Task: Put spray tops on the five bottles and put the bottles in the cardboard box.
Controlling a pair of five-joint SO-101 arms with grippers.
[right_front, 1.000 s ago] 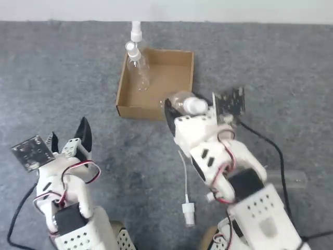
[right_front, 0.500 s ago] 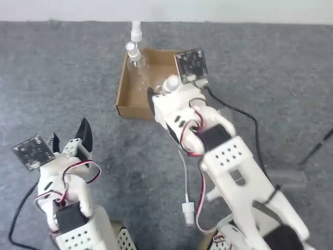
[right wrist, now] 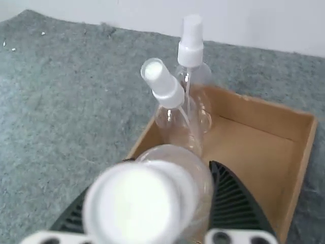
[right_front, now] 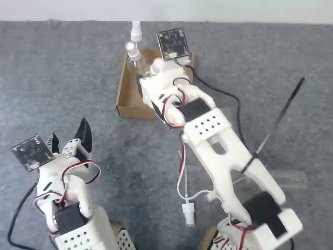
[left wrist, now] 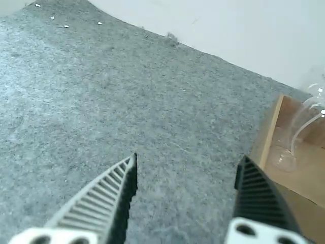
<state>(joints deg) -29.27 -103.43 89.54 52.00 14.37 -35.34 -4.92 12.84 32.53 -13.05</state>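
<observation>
Off on your left, the left claw (right_front: 70, 136) sits spread and empty over the grey felt-covered bench (right_front: 52, 62), well short of the brown cardboard box (right_front: 123, 99). Your right claw (right_front: 150, 83) has swung forward from the box's near rim and now hangs over its inside, pinching a clear plastic bottle with a white spray top (right wrist: 147, 198). Just ahead of it stand two more capped clear bottles (right wrist: 175, 122), so this is likely the third going in. Well behind that claw, a loose white spray top with its tube (right_front: 187, 211) lies waiting.

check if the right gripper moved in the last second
Yes: the right gripper, gripping a clear plastic bottle, went from the brown cardboard box's near rim to over its inside.
</observation>
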